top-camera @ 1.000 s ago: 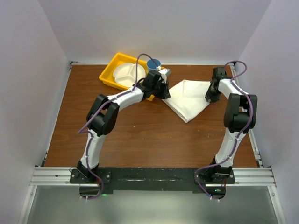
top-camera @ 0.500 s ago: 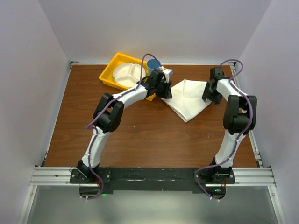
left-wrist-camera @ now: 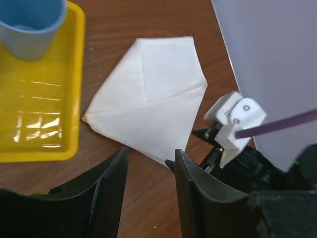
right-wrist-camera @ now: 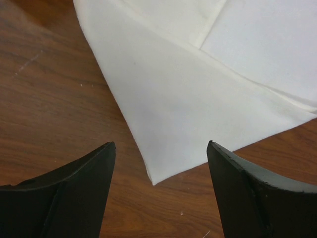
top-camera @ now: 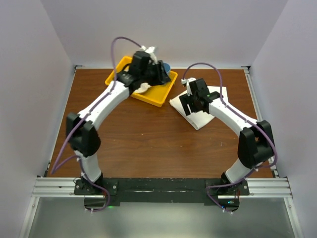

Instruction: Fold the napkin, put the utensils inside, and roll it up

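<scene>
Jaws spread wide and empty, the right gripper (right-wrist-camera: 159,148) hangs over the near corner of the folded white napkin (right-wrist-camera: 198,89), which lies toward the tabletop's (top-camera: 148,144) far edge, right of centre. Farther back, the left gripper (left-wrist-camera: 151,153), fingers parted and holding nothing, hovers above the yellow tray (top-camera: 153,96), near a blue cup (top-camera: 166,66).

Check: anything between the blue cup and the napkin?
Left wrist view: between the blue cup and the napkin lie only the yellow tray, its floor and rim, then a strip of bare table.

Left gripper (left-wrist-camera: 148,157) has moved from the napkin (left-wrist-camera: 148,94) to above the yellow tray (top-camera: 154,97). Right gripper (right-wrist-camera: 161,146) has opened wide and crossed to the napkin's left side.
</scene>
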